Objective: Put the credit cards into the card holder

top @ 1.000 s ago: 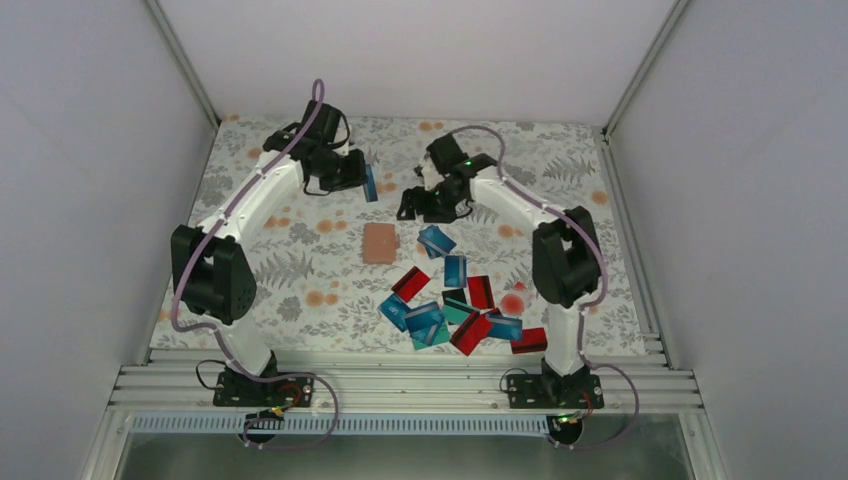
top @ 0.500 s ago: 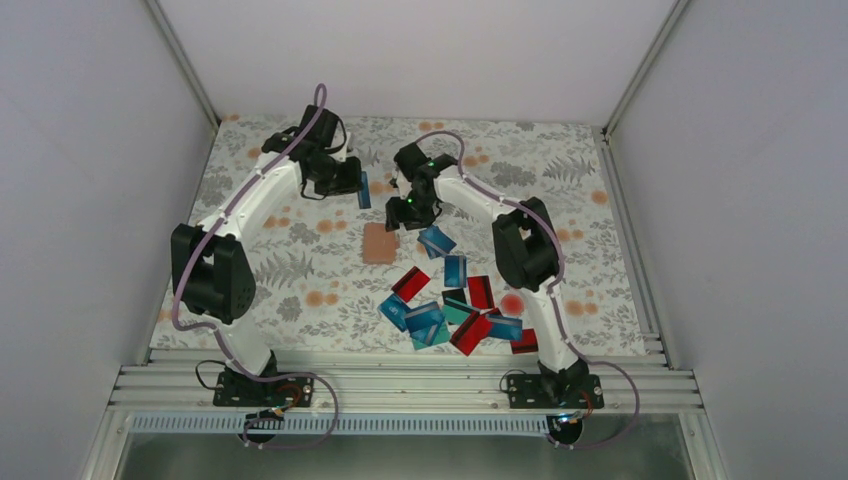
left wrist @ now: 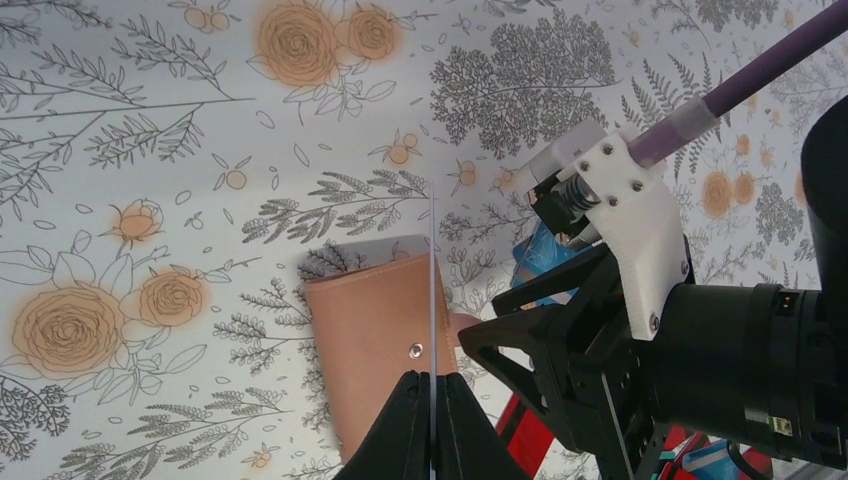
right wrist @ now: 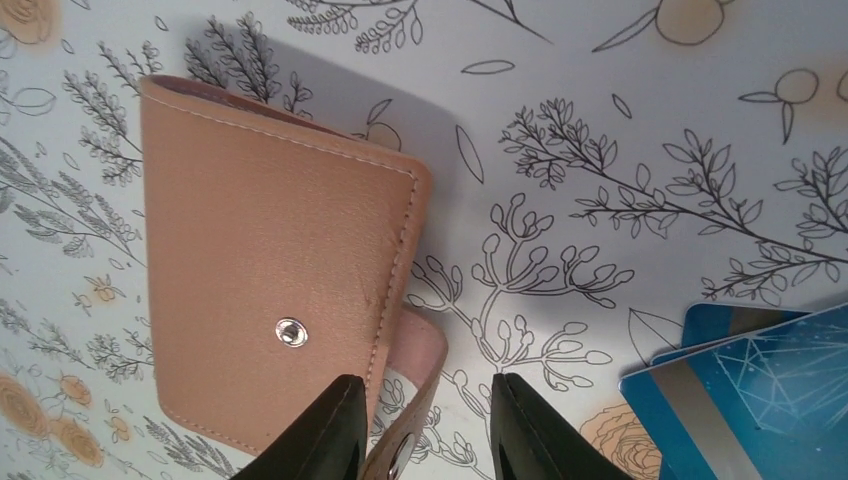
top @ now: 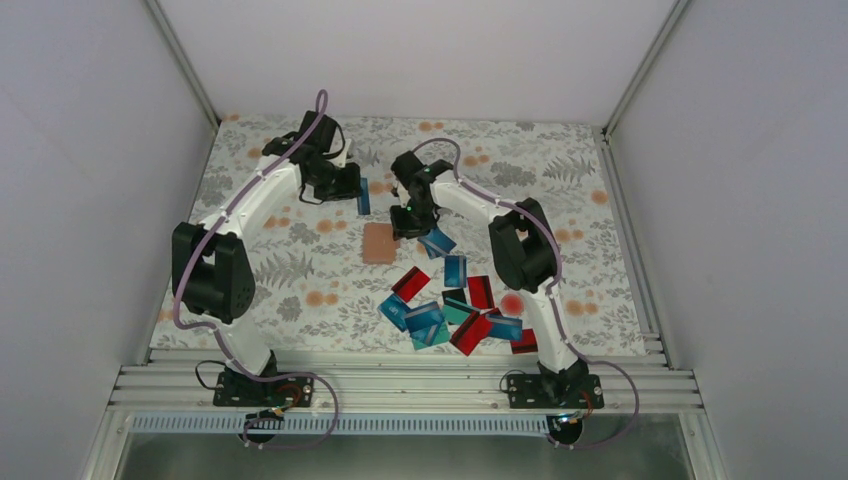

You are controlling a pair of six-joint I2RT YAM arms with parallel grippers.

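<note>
Thin card clenched in left fingers; right fingers astride leathery holder, grip unclear.

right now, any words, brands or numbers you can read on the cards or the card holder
None readable in any view.
credit cards: pale printed marks, too small and blurred from the top view; the blue cards in the right wrist view show only lines and a grey stripe.
card holder: plain tan, a metal snap, no lettering.
card in the left fingers: edge-on, nothing readable.
</note>
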